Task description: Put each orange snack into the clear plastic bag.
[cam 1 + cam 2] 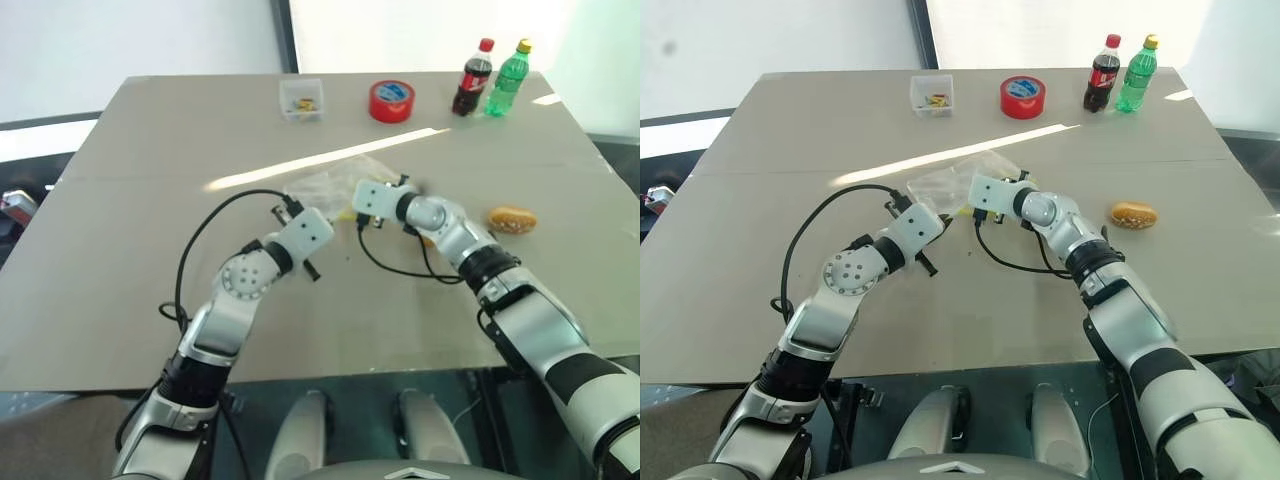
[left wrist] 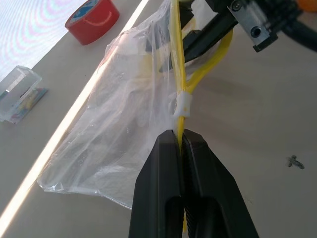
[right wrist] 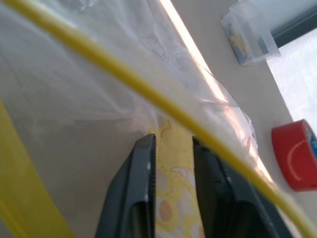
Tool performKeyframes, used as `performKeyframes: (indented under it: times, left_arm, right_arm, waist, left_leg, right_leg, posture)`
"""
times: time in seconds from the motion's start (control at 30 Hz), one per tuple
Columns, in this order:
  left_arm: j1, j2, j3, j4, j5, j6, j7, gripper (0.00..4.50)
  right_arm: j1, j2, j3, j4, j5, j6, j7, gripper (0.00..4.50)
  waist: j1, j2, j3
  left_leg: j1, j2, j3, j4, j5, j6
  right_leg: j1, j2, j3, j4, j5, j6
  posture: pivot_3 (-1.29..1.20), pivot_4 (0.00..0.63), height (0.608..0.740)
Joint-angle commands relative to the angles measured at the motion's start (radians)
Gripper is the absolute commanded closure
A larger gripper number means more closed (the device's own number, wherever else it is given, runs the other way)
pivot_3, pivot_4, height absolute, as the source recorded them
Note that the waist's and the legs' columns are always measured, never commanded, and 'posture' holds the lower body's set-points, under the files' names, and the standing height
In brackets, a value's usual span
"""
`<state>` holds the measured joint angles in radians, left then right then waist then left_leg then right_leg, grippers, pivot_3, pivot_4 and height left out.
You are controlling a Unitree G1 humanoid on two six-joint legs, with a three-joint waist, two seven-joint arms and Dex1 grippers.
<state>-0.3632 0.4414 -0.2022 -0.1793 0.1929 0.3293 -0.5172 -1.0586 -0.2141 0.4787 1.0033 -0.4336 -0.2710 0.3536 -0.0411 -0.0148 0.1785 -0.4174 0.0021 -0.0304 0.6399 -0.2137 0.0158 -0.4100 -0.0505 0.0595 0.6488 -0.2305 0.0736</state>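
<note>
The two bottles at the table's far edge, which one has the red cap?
The dark cola bottle, left of the green bottle, whose cap is yellow.

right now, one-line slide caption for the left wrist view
Left gripper pinches the clear plastic bag by its yellow strip, red tape roll behind.

From my station I see a broad beige worktop (image 1: 150, 300) with a faint seam running across its width. A bright streak of light (image 1: 320, 160) lies diagonally over the middle, and a smaller glare patch (image 1: 546, 99) sits at the far right corner. Behind the worktop I note a pale wall (image 1: 130, 40), a dark upright post (image 1: 284, 35), and a brightly lit white panel (image 1: 400, 25) to its right. The floor below the near edge looks dark.
</note>
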Motion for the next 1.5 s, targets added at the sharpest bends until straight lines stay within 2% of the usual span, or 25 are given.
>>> performKeyframes:
  times: [0.03,0.13,0.17,0.37,0.5,0.7,0.87,1.03,1.23,1.4,1.5]
  left_arm:
    - [-0.017,-0.004,0.016,-0.047,0.001,0.006,0.013,4.50]
    - [-0.023,-0.012,0.016,-0.047,0.001,0.018,0.019,4.50]
    - [-0.026,-0.016,0.014,-0.047,0.002,0.022,0.021,4.50]
    - [-0.038,-0.035,0.005,-0.037,0.006,0.041,0.032,4.50]
    - [-0.047,-0.041,0.010,-0.020,0.013,0.049,0.044,4.50]
    - [-0.048,-0.046,0.012,-0.009,0.017,0.056,0.060,4.50]
    - [-0.042,-0.050,0.013,-0.008,0.021,0.060,0.070,4.50]
    - [-0.033,-0.048,0.017,-0.011,0.022,0.060,0.074,4.50]
    - [-0.022,-0.046,0.012,-0.010,0.025,0.057,0.075,4.50]
    - [-0.028,-0.049,0.010,-0.007,0.024,0.059,0.075,4.50]
    - [-0.033,-0.049,0.008,-0.002,0.025,0.056,0.074,4.50]
  right_arm:
    - [-0.033,-0.021,0.061,0.050,-0.102,-0.127,-0.095,1.42]
    - [-0.026,-0.038,0.084,0.063,-0.147,-0.176,-0.132,0.24]
    - [-0.023,-0.044,0.085,0.060,-0.156,-0.188,-0.140,0.05]
    - [0.017,-0.078,0.054,-0.049,-0.144,-0.224,-0.122,0.05]
    - [0.118,-0.127,-0.006,-0.263,-0.048,-0.193,0.000,0.05]
    - [0.407,-0.154,-0.202,-0.835,0.264,0.223,0.230,0.05]
    - [0.534,-0.208,-0.311,-1.120,0.397,0.531,0.313,0.05]
    - [0.589,-0.201,-0.430,-1.281,0.457,0.860,0.229,0.05]
    - [0.624,-0.051,-0.520,-1.417,0.480,1.233,0.029,0.05]
    - [0.613,0.080,-0.567,-1.472,0.510,1.461,-0.079,0.05]
    - [0.613,0.122,-0.575,-1.481,0.507,1.531,-0.129,0.05]
  waist:
    - [-0.001,0.000,0.000]
    - [-0.002,0.000,0.000]
    - [-0.002,0.000,0.000]
    - [-0.001,0.000,0.000]
    - [-0.001,0.000,0.000]
    - [0.002,0.000,0.000]
    - [0.003,0.000,0.000]
    - [0.004,0.000,0.000]
    - [0.003,0.000,0.000]
    - [0.004,0.000,0.000]
    - [0.003,0.000,0.000]
  left_leg:
    - [0.000,0.000,0.000,0.000,0.000,0.000]
    - [0.001,0.000,0.000,-0.001,0.000,0.000]
    - [0.001,0.000,0.000,-0.001,0.000,0.000]
    - [0.002,0.000,0.001,0.000,0.000,0.000]
    - [0.001,0.000,0.001,0.000,0.000,0.000]
    - [0.000,0.000,0.000,0.001,0.000,0.000]
    - [0.000,0.000,-0.001,0.006,0.000,0.000]
    - [0.001,0.000,0.000,0.009,0.000,0.000]
    - [0.000,0.001,-0.001,0.009,0.000,0.000]
    - [0.000,0.001,0.000,0.009,0.000,0.000]
    - [0.000,0.001,0.000,0.009,0.000,0.000]
  right_leg:
    - [0.000,0.000,0.000,0.000,0.000,0.000]
    - [0.000,0.000,0.001,0.001,0.000,0.000]
    - [0.000,0.000,0.002,0.002,0.000,0.000]
    - [-0.001,0.000,0.003,0.003,0.000,0.000]
    - [-0.001,0.000,0.003,0.003,0.000,0.000]
    - [0.000,0.000,0.003,0.004,0.000,0.000]
    - [0.000,0.000,0.002,0.008,0.000,0.000]
    - [0.000,0.001,0.002,0.011,0.000,0.000]
    - [0.000,0.002,0.002,0.011,0.000,0.000]
    - [0.000,0.001,0.003,0.011,0.000,0.000]
    - [0.000,0.002,0.003,0.011,0.000,0.000]
  posture:
    - [0.00,0.150,0.740]
    - [0.00,0.150,0.740]
    - [0.00,0.150,0.740]
    - [0.00,0.150,0.740]
    - [0.00,0.150,0.740]
    - [0.00,0.150,0.740]
    - [0.00,0.150,0.740]
    - [0.00,0.150,0.740]
    - [0.00,0.150,0.740]
    - [0.00,0.150,0.740]
    - [0.00,0.150,0.740]
